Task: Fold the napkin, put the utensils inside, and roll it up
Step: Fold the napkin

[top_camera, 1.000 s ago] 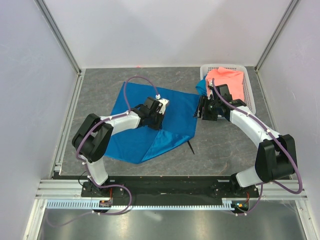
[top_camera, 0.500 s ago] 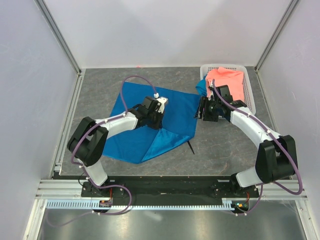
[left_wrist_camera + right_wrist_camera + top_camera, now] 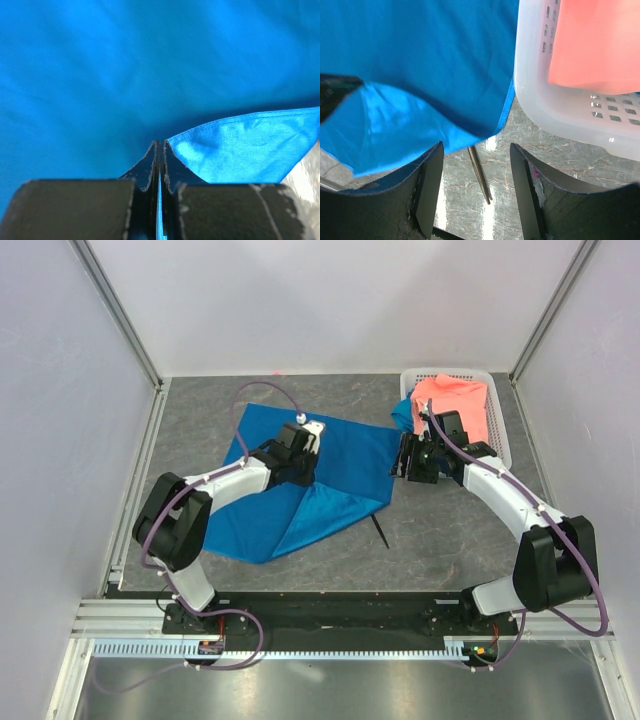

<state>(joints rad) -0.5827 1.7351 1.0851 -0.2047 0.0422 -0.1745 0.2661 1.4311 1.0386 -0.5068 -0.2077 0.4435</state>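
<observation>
The bright blue napkin (image 3: pixel 345 455) lies spread left of centre, with a lighter folded flap at its near side. My left gripper (image 3: pixel 300 443) is shut on a thin edge of the napkin (image 3: pixel 150 65), and the cloth shows between the closed jaws (image 3: pixel 159 146). My right gripper (image 3: pixel 408 462) is open and empty, hovering over the napkin's right corner (image 3: pixel 420 75). The slim black utensil (image 3: pixel 381 532) lies on the table by the napkin's near right edge. In the right wrist view the utensil (image 3: pixel 480 172) shows between the open fingers, partly under the cloth.
A white basket (image 3: pixel 500 440) stands at the back right with a salmon-pink cloth (image 3: pixel 455 400) in it and a blue scrap (image 3: pixel 402 416) at its left side. The basket wall (image 3: pixel 560 120) is close to my right gripper. Side walls enclose the grey table.
My left gripper has moved away and to the left, carrying the pinched napkin edge with it, and the fold has shifted. The right arm has not moved.
</observation>
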